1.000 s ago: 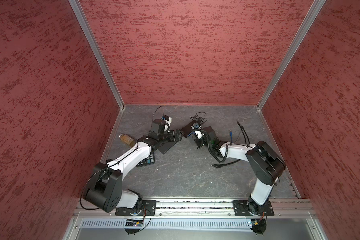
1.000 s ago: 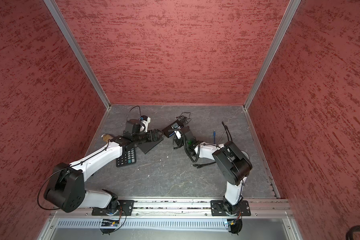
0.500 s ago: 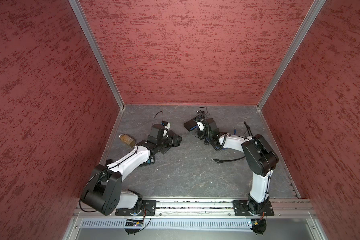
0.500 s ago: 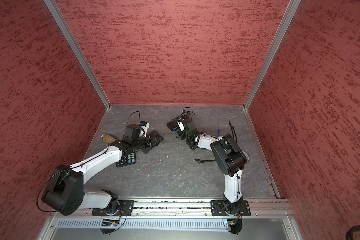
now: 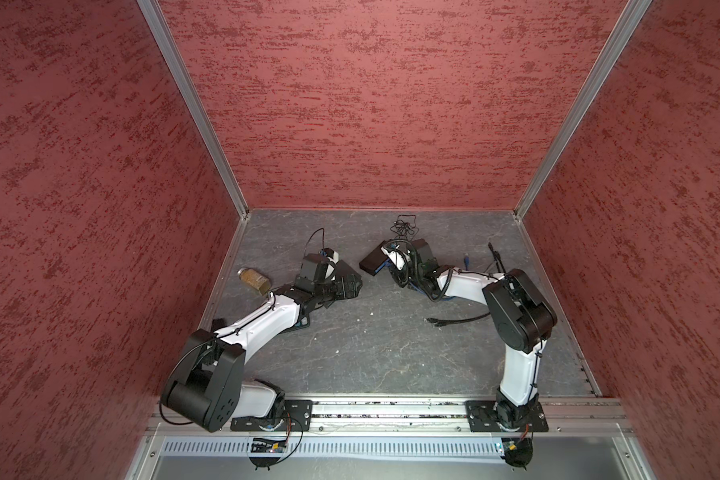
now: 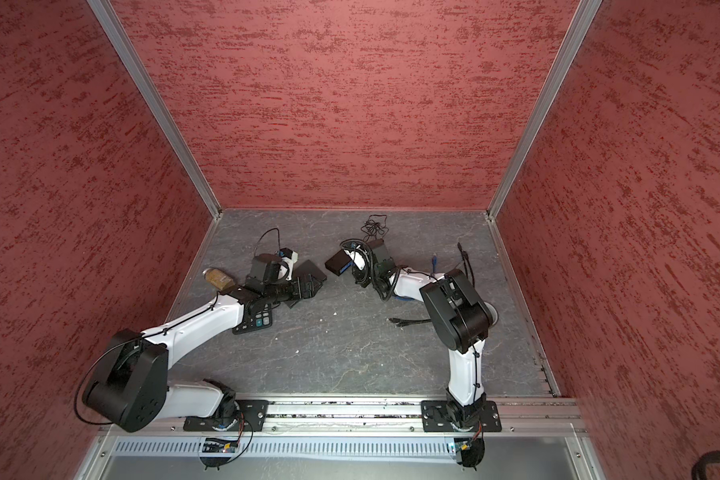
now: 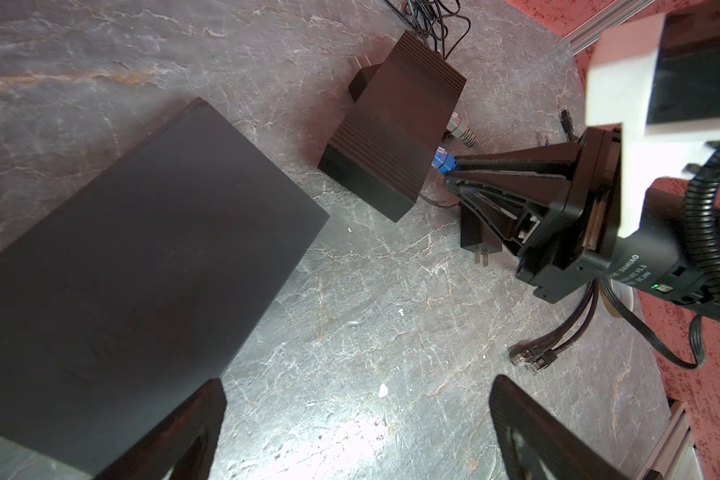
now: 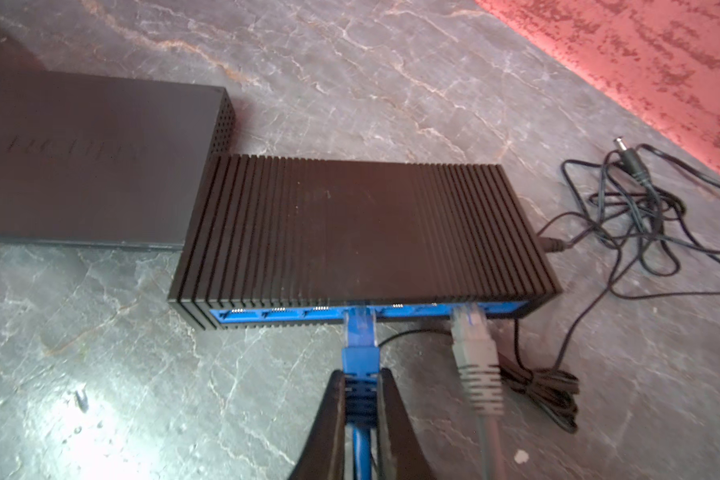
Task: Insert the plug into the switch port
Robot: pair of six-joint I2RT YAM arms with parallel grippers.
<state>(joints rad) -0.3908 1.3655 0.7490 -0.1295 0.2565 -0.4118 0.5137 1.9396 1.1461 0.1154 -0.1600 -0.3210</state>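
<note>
Grey bench (image 8: 142, 374), red walls | right gripper (image 8: 361, 376) is pinching blue plug (image 8: 360, 332) at switch (image 8: 350, 228) port, toward back edge | left gripper (image 7: 358, 386) is gaping empty | should be pushing straight till latching.

Switch (image 5: 376, 261) lies mid-back on the table (image 5: 383, 357). Flat box (image 6: 308, 272) lies to its left, near but not touching. Plug (image 8: 360, 332) is at a port in the switch's front face, between the jaws of my right gripper (image 8: 360, 376). Second plug (image 8: 472, 336) sits in a port beside it. Tangled cord (image 5: 404, 226) lies behind the switch. Jar (image 5: 254, 280) lies by the left wall, calculator (image 6: 258, 322) under my left arm, loose cable ends (image 5: 437, 321) in front of the switch.
</note>
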